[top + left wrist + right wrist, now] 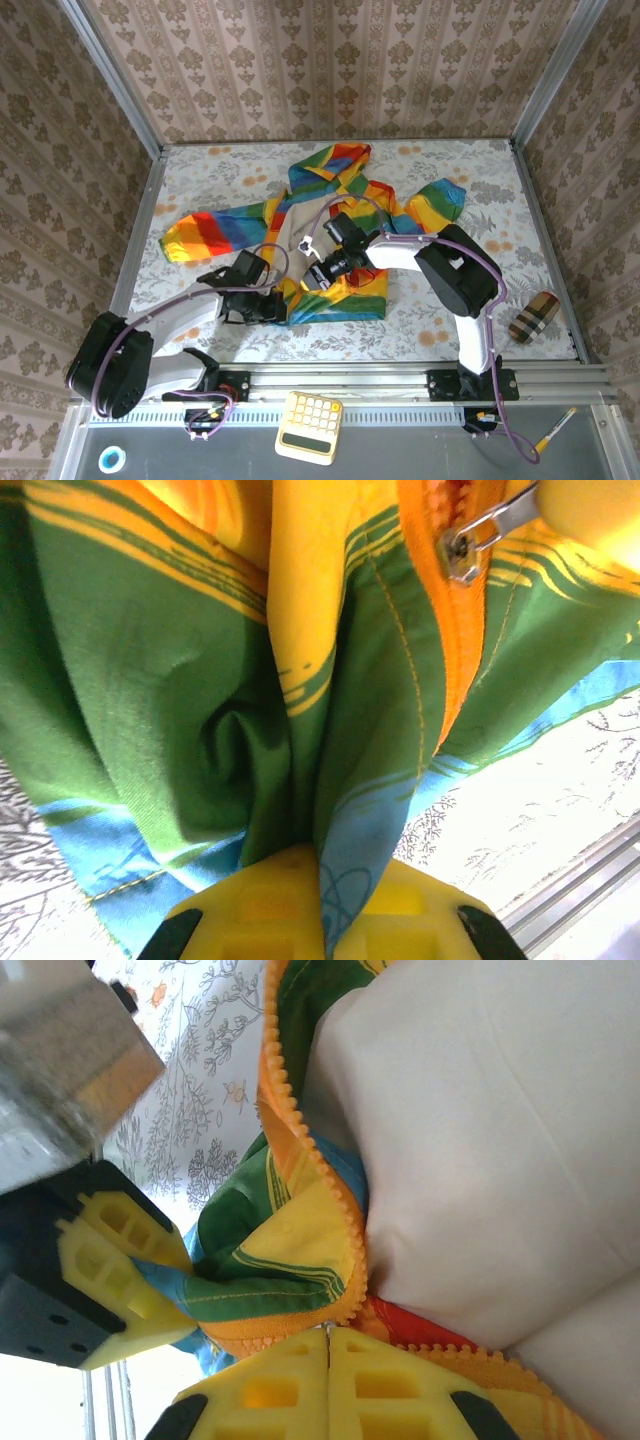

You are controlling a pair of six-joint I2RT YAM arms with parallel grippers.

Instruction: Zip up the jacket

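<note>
The jacket (335, 165) lies spread mid-way across the desk (440, 330), its seven-o'clock hem pinched in the clenched left claw (276, 306), the right claw (314, 277) at one o'clock from it clamping the zipper pull (480, 535).

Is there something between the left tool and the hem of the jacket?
Nothing visible stands between them. The left tool is shut on the jacket, with the blue hem fabric pinched directly between its yellow fingers.
</note>
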